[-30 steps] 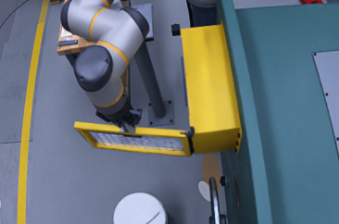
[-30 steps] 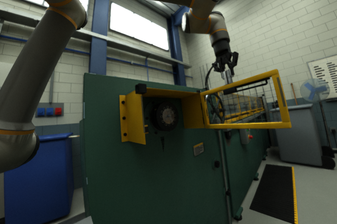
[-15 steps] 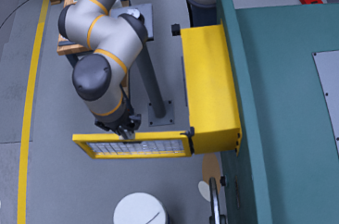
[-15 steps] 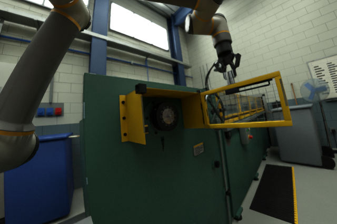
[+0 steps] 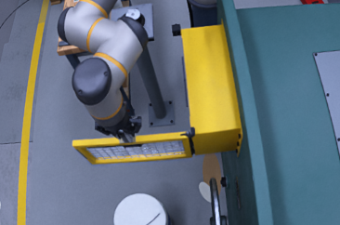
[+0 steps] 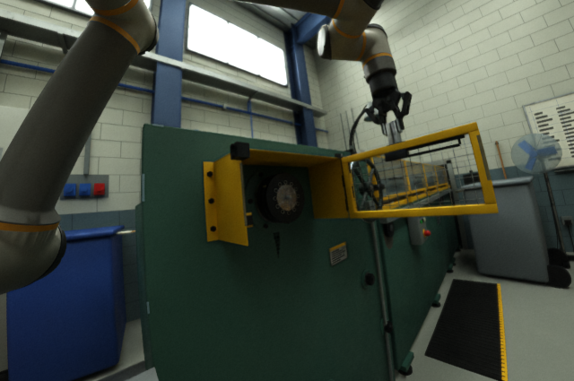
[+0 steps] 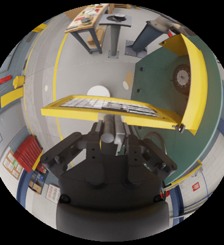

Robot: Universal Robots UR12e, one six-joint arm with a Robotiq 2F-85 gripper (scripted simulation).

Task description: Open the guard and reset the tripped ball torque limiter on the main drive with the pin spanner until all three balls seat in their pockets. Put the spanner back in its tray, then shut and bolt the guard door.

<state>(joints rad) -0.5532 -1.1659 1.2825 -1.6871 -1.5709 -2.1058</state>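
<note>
The grey door handle (image 7: 108, 132) is partly hidden between the fingers of my gripper (image 6: 392, 128), which grip it from above on the top rail of the yellow mesh guard door (image 6: 419, 175). The door (image 5: 139, 148) stands swung wide open, square to the green machine (image 6: 259, 275). Inside the yellow guard housing (image 5: 211, 89) the round torque limiter (image 6: 283, 197) is exposed, with a ring of small holes on its face (image 7: 182, 77). The tool table (image 7: 86, 18) is far behind, and I can't make out where the pin spanner is.
A blue bin (image 6: 65, 302) stands left of the machine and a grey cabinet (image 6: 507, 228) to the right. A grey pedestal post (image 5: 153, 82) stands near the arm. A white round drum (image 5: 139, 209) sits below the door. A black floor mat (image 6: 468, 328) lies alongside.
</note>
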